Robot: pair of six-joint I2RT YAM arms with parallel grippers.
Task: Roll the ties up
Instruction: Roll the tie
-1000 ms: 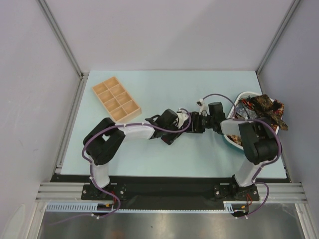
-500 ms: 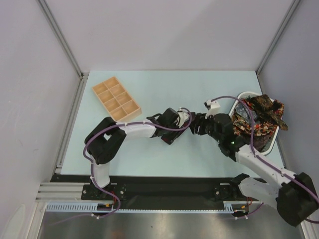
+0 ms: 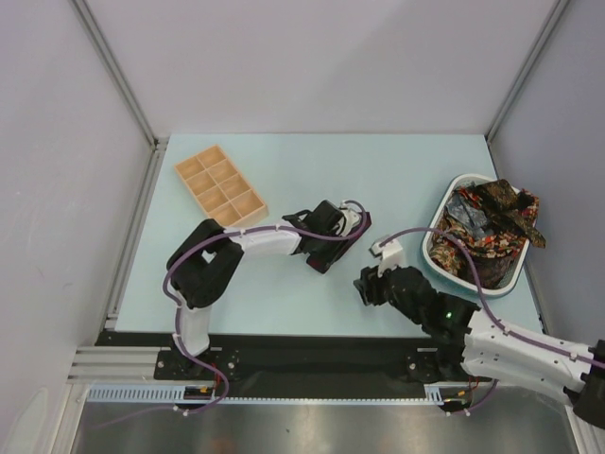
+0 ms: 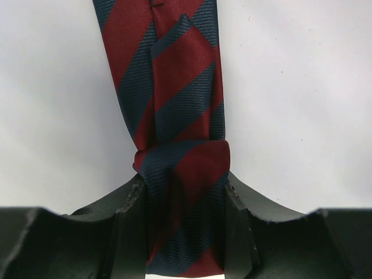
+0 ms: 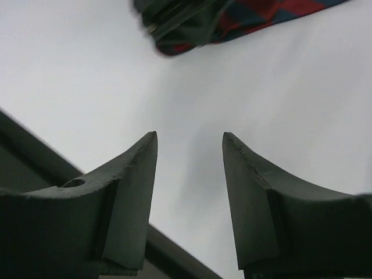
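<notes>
Left tool [image 4: 183, 200] pinching striped tie [image 4: 168, 87] at folded, partly rolled end. Rest of tie runs flat away from tool, lying mid-surface [image 3: 397, 170]. Right tool [image 5: 189, 174] spread, empty, raised near front edge, apart from tie. Other ties [image 3: 490, 219] heaped in bin [image 3: 437, 230] at right. Step, judged: early roll of first tie. Next move likely needs right tool pinning tail flat while left winds, edges kept aligned. Slippery fabric may unwind.
</notes>
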